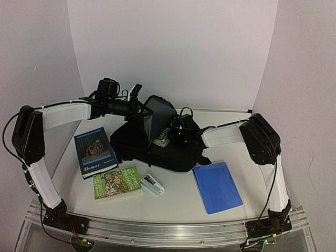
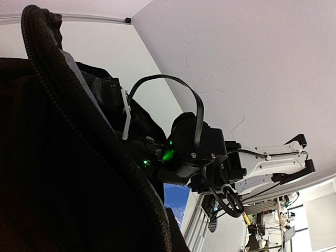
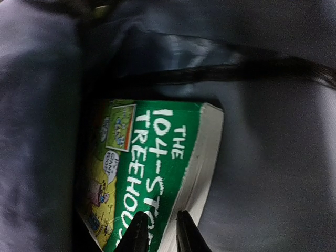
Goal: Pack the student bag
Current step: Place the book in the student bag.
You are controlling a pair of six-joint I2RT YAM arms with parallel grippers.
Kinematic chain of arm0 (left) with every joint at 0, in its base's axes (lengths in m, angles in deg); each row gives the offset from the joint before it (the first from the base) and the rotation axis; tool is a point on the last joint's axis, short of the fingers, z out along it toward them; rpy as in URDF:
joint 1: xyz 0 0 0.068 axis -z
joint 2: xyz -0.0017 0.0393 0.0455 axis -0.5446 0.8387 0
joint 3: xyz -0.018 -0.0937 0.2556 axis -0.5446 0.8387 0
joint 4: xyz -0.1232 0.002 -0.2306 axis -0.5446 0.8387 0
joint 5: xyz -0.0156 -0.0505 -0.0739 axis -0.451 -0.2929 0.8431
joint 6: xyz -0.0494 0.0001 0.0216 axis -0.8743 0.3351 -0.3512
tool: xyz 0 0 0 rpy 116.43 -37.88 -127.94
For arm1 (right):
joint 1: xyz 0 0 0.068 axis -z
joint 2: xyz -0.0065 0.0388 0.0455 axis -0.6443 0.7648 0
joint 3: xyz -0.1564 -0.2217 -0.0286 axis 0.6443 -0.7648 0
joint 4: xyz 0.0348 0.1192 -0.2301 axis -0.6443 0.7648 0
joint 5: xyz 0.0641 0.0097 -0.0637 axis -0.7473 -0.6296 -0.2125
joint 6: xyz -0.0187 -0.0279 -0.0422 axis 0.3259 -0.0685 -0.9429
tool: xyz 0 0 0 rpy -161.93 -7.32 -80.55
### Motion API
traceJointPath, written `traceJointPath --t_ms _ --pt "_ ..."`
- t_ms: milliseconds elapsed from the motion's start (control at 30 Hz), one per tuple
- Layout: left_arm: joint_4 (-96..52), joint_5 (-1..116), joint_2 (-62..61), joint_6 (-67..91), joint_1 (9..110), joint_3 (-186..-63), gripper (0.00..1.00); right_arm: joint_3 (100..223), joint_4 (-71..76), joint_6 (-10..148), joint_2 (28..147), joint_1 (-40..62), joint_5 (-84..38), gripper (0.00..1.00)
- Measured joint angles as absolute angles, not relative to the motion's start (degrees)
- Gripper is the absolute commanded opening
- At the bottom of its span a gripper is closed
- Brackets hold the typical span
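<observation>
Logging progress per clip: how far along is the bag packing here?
Done: one green book sits inside the backpack. In hand: left gripper holds its opening up; right gripper is at that book. Remaining: dark book, second green book, small white item, blue notebook on the table.

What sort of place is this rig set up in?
Probably a robotics lab test cell, not a classroom: plain backdrop panels box in a white table, the left arm and right arm mount on an aluminium rail, and the student bag and books look staged.
</observation>
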State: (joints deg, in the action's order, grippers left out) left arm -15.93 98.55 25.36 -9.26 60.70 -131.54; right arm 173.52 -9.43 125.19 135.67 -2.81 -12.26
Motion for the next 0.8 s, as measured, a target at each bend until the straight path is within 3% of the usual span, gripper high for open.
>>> traceJointPath --t_ms 267,433,633,800 --pt "-15.78 98.27 25.34 -9.28 59.47 -129.98 0.00 175.12 -9.89 120.40 136.32 -3.08 -12.07 0.24" --pt "-13.20 94.80 25.31 -7.98 56.96 -128.94 0.00 173.17 -10.25 116.07 133.94 -3.33 -12.15 0.34" --pt "-8.09 87.43 25.25 -6.51 54.19 -127.49 0.02 165.54 -10.32 110.43 120.23 -3.72 -13.71 0.54" --pt "-5.07 83.19 25.38 -6.60 52.11 -125.57 0.17 158.09 -10.74 107.78 105.80 -3.85 -15.18 0.62"
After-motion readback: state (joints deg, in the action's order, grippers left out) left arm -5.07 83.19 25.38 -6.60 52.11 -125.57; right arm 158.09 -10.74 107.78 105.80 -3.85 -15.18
